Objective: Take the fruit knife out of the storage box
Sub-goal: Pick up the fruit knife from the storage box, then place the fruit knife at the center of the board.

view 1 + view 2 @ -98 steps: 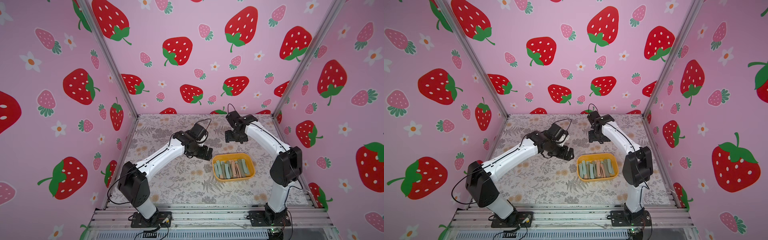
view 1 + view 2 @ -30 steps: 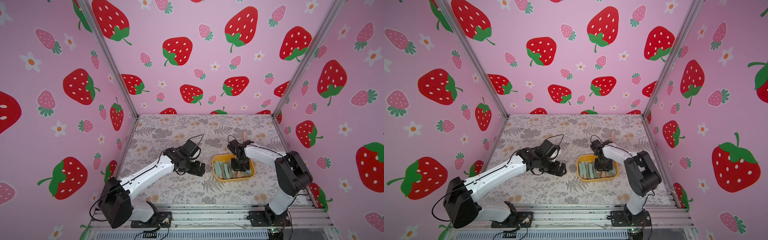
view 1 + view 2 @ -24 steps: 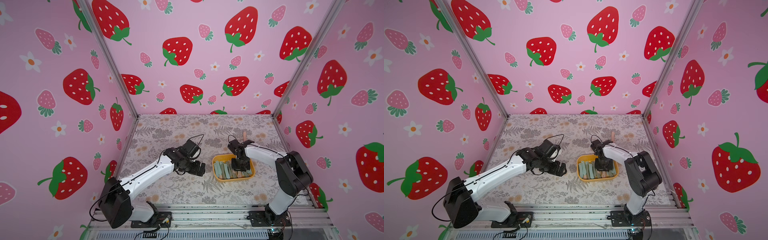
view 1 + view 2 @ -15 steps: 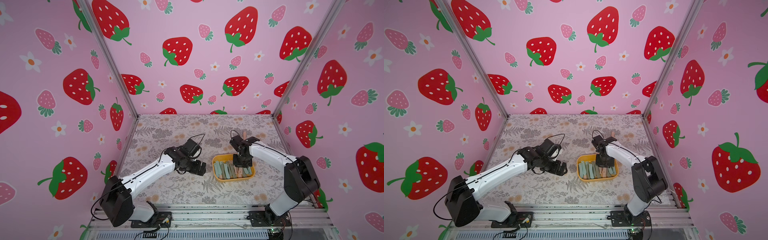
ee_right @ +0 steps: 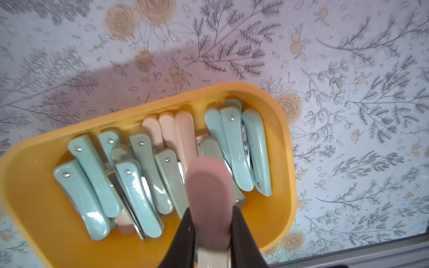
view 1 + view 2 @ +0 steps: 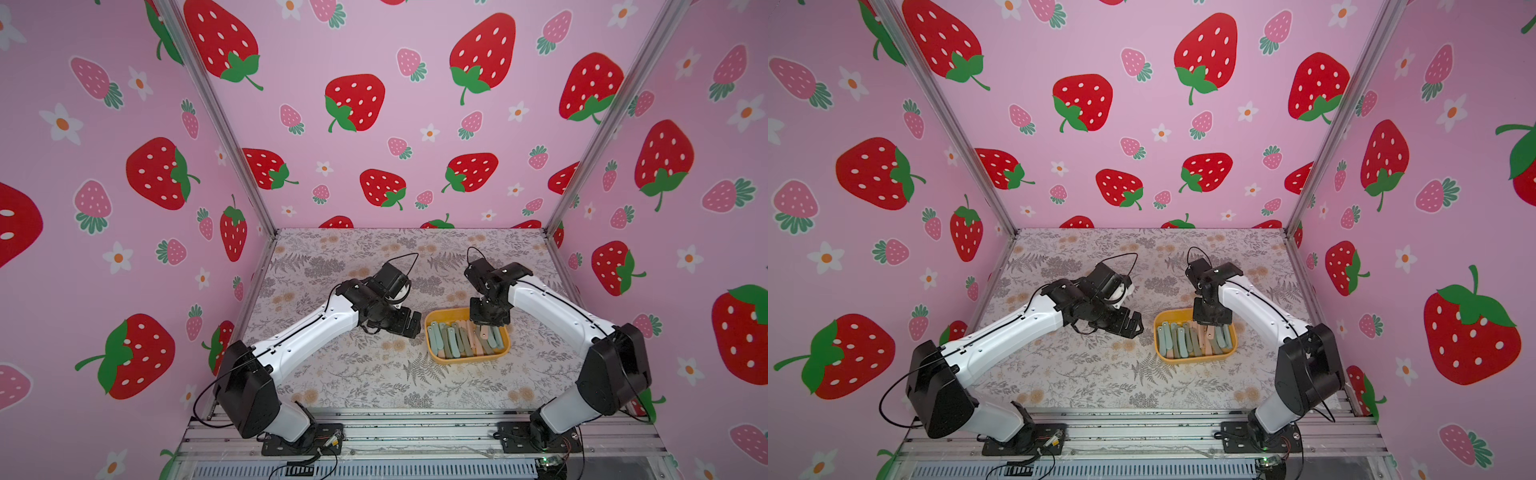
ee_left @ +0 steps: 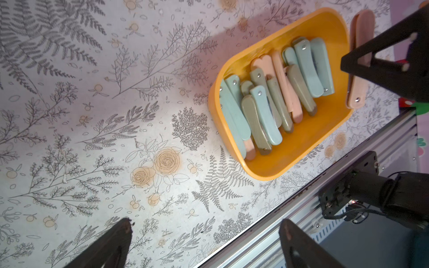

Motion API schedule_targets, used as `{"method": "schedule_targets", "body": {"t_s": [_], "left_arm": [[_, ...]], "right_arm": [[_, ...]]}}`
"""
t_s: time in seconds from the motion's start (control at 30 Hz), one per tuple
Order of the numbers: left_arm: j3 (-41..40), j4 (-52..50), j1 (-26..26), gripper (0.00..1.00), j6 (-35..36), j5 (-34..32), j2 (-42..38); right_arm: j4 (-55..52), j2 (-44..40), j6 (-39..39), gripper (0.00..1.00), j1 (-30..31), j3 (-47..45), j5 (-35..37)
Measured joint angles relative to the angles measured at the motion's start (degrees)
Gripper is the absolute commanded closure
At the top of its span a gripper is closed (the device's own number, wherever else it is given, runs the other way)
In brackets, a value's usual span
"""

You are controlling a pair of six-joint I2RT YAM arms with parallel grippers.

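Over the box [image 6: 457, 360], the right gripper [image 5: 212, 210] pinches a pink knife [image 5: 209, 185]; the left gripper [image 6: 1138, 326] hangs beside the box, jaws wide.

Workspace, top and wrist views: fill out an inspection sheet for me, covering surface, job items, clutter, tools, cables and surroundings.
Surface: floral-print table, with the box standing on it.
Job's things: yellow storage box holds a row of folded green, blue and pink knives; one pink knife is raised above the box.
Clutter: nothing seen.
Grippers: right tool shut on the pink knife; left tool open, beside the box and apart from it.
Cables: thin black loops at both wrists, not touching the box.
Surroundings: pink strawberry walls; metal rail along the front.
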Motion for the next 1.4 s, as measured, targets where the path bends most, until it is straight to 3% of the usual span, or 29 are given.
{"method": "schedule_targets", "body": {"t_s": [0.27, 0.73, 1.13, 1.4], "left_arm": [[7.96, 0.22, 0.0, 0.01, 0.44, 0.79, 7.37], [29.4, 1.09, 1.07, 0.01, 2.23, 4.31, 30.1], [33.05, -0.66, 3.87, 0.01, 2.97, 7.54, 32.54], [32.76, -0.5, 4.37, 0.01, 2.91, 9.29, 32.54]], "right_arm": [[-1.36, 4.11, -2.95, 0.87, -4.92, 10.34, 0.17], [3.98, 33.27, -12.59, 0.87, -15.13, 31.3, 4.22], [5.75, 49.35, -16.55, 0.86, -16.85, 48.59, 6.75], [5.86, 54.18, -18.91, 0.83, -16.87, 55.58, 7.72]]}}
